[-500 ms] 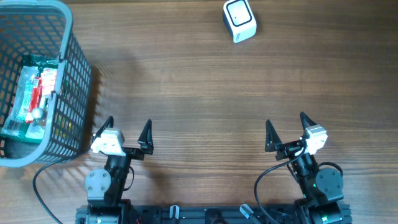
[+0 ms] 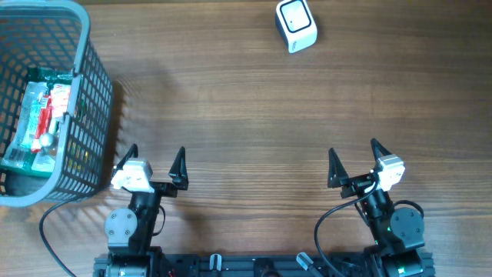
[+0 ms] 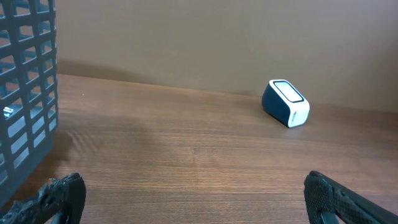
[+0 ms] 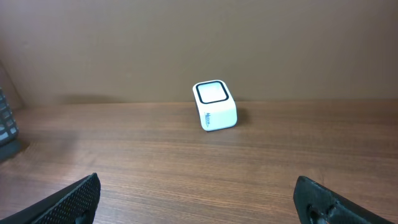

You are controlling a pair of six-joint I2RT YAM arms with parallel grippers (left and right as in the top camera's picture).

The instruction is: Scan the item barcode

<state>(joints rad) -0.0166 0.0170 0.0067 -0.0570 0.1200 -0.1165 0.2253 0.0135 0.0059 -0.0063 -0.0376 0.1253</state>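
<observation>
Even, soft light — faint shadow right of the basket [image 2: 46, 100]; sharp views, near tool tips blurred.

grey grid basket [image 2: 91, 100], green-red packet [image 2: 37, 115], white-and-navy scanner [image 2: 296, 25], brown wood-grain table [image 2: 246, 115]

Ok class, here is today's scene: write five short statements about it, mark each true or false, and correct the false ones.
1. The packaged item lies inside the basket. True.
2. The left gripper is shut on the packaged item. False: it is open and empty, outside the basket.
3. The scanner stands on the table, apart from the basket. True.
4. The right gripper touches the scanner. False: it is open and well short of it.
5. The basket is on the right arm's side. False: it is on the left arm's side.
</observation>
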